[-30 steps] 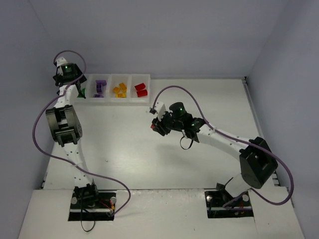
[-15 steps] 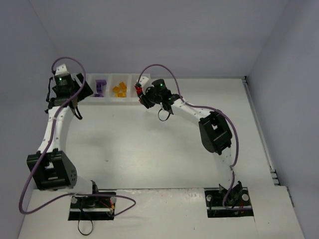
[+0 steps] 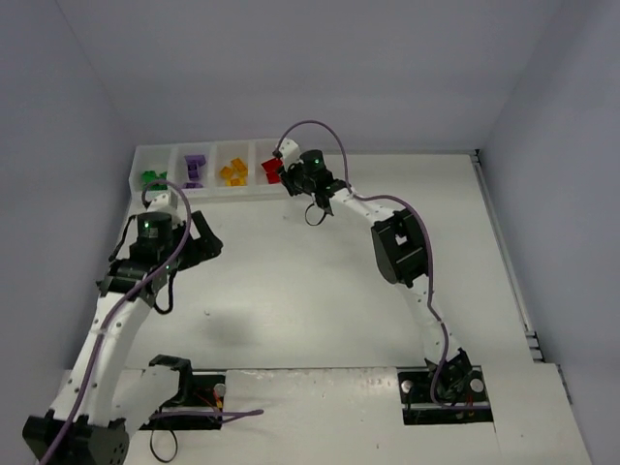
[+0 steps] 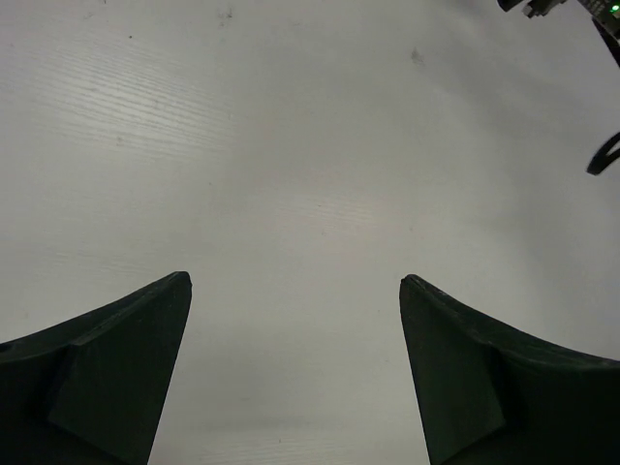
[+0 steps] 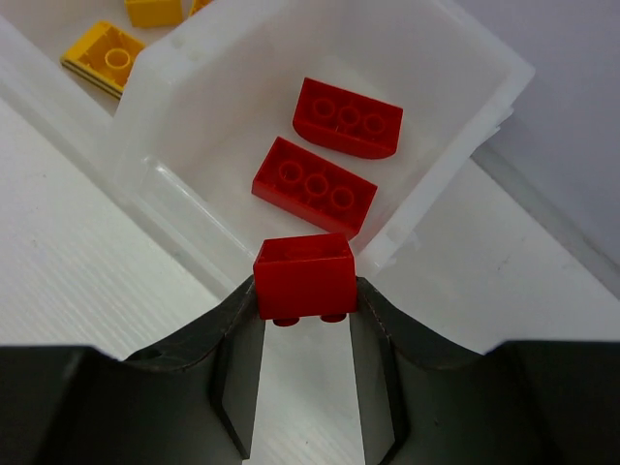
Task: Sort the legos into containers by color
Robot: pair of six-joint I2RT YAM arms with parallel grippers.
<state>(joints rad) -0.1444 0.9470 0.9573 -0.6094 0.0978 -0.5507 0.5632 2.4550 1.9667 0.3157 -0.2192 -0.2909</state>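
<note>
While a red brick [image 5: 304, 274] is clamped by the right gripper [image 5: 305, 302] at the tray's [image 5: 179, 208] edge, the left gripper [image 4: 295, 300] is spread apart.

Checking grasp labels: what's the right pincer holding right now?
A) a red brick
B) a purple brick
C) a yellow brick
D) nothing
A: in the right wrist view the right pincer is shut on a red brick, right at the near wall of the compartment that already holds two red bricks.
</note>
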